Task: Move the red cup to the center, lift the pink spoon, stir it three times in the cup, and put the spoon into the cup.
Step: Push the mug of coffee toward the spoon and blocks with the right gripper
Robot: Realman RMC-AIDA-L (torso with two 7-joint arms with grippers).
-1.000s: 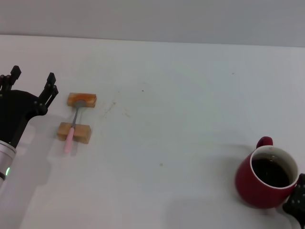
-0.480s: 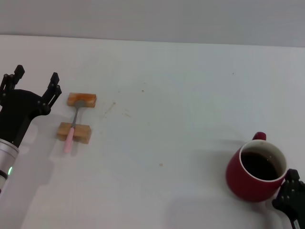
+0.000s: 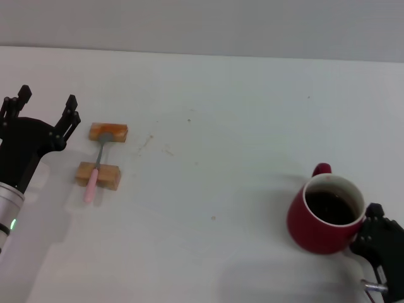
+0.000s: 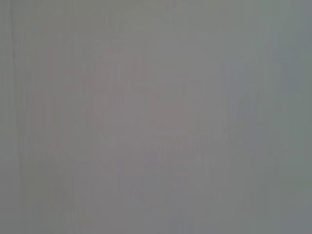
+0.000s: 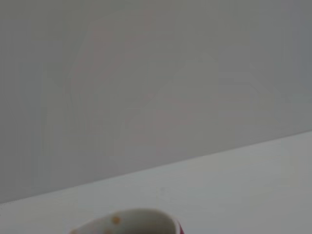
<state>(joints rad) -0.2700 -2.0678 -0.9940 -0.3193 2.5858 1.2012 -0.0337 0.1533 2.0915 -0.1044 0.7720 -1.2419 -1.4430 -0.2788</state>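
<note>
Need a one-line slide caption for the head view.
Right gripper pushes the red cup toward center; pink spoon rests across two wooden blocks beside the left gripper.

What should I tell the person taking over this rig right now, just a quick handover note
Right gripper: at the near right edge of the table, against the near-right side of the red cup; it is shut and holds nothing.
Left gripper: open, empty, at the far left, just left of the spoon's rest.
Red cup: upright, dark liquid inside, on the right of the table, short of centre.
Pink spoon: lying untouched across two wooden blocks, bowl on the far one.
Done: nothing completed; the cup is not yet at the centre.
Left: get the cup to centre, lift the spoon, stir three times, leave it in the cup.
</note>
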